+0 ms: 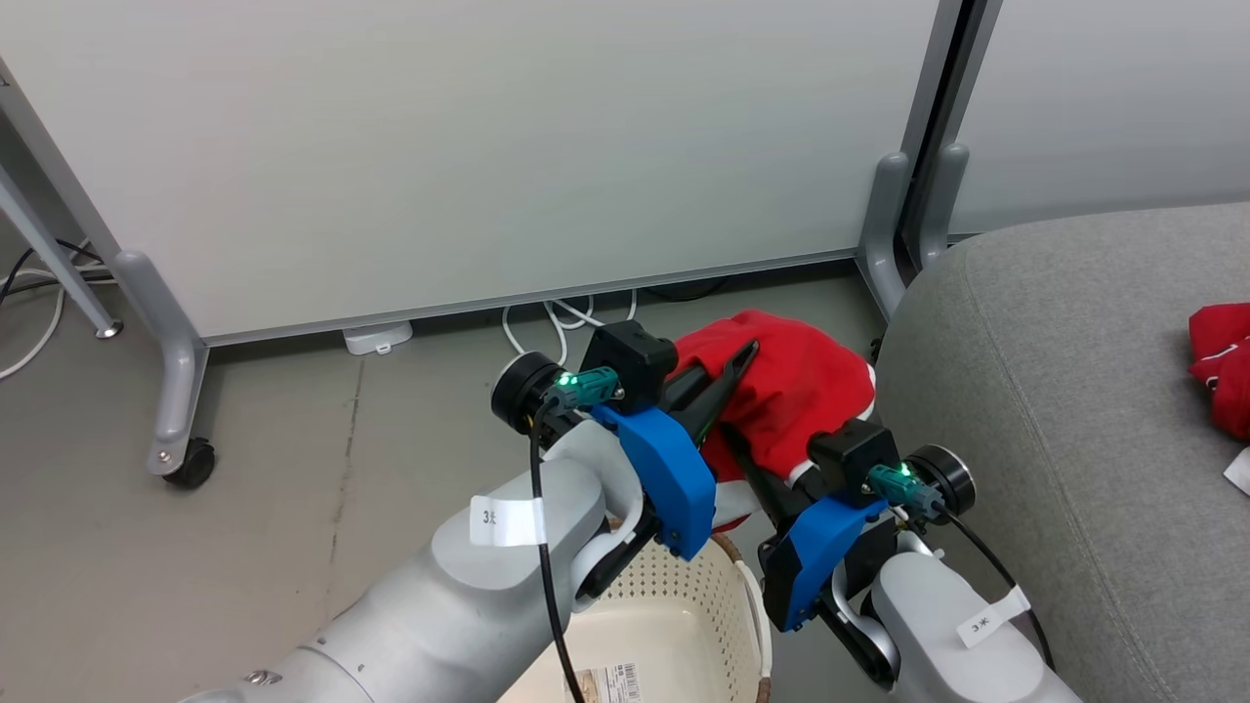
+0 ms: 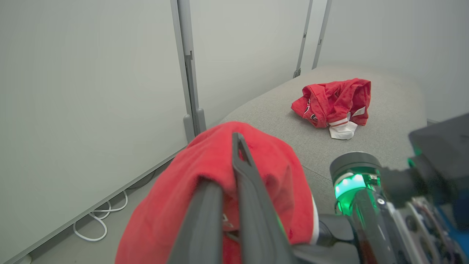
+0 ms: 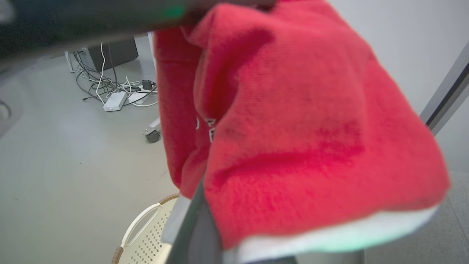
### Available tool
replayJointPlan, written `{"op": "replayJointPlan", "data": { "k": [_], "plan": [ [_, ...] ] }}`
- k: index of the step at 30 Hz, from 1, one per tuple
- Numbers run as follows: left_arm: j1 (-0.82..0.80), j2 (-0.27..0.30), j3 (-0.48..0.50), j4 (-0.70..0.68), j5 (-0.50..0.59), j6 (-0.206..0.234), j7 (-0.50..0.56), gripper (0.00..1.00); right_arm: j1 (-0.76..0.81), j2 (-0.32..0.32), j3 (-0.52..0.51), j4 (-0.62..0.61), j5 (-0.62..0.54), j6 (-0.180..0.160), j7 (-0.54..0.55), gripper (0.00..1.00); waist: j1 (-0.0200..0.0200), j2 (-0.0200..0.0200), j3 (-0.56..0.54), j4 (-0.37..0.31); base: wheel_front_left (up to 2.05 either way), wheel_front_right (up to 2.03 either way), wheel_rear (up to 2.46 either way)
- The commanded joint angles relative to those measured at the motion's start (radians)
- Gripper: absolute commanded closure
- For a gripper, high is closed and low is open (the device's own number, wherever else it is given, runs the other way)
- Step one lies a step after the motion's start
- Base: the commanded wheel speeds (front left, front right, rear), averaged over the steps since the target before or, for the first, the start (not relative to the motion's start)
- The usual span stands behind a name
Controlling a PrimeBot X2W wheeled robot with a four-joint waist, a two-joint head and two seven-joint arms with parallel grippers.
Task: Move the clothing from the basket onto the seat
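A red garment (image 1: 791,391) with white trim hangs in the air above the basket (image 1: 684,605), held up between both grippers. My left gripper (image 1: 742,356) is shut on its upper fold, and in the left wrist view fabric (image 2: 172,205) drapes over the fingers (image 2: 243,176). My right gripper (image 1: 757,469) grips the lower right side, its fingers mostly buried in cloth (image 3: 293,146). The cream perforated basket (image 3: 146,234) sits just below. A second red garment (image 2: 333,102) lies bunched on the grey seat (image 2: 384,146) (image 1: 1055,391), which rises immediately right of the grippers.
A pale partition wall stands behind, with a wheeled grey foot (image 1: 181,400) at the left and posts (image 1: 908,215) by the seat's corner. White cables (image 1: 566,317) lie at its base. More cables and a power brick (image 3: 115,101) lie on the floor.
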Motion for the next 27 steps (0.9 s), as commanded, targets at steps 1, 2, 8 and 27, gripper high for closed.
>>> {"op": "replayJointPlan", "data": {
  "k": [1,2,8,27],
  "plan": [
    [0.01,0.0,0.008,0.005,-0.002,0.0,-0.005,1.0,-0.01,0.002,0.002,0.004,0.006,0.0,-0.006,1.0,0.0,-0.0001,0.0,-0.002,0.0,0.0,0.0],
    [0.011,0.0,0.009,0.005,-0.002,0.001,-0.005,0.86,-0.01,0.002,0.003,0.004,0.007,0.0,-0.007,1.0,0.0,-0.0001,0.0,-0.002,0.0,0.0,0.0],
    [0.037,0.0,0.037,-0.014,0.036,0.019,-0.005,0.0,-0.017,0.002,-0.001,-0.001,0.008,0.0,-0.015,1.0,0.0,-0.0001,0.0,-0.006,0.0,0.0,0.0],
    [0.43,0.119,0.477,-0.27,0.416,0.011,-0.004,0.0,0.013,0.002,-0.054,-0.024,-0.03,0.0,-0.02,1.0,0.0,-0.0001,0.011,0.023,0.0,0.0,0.0]
  ]
}}
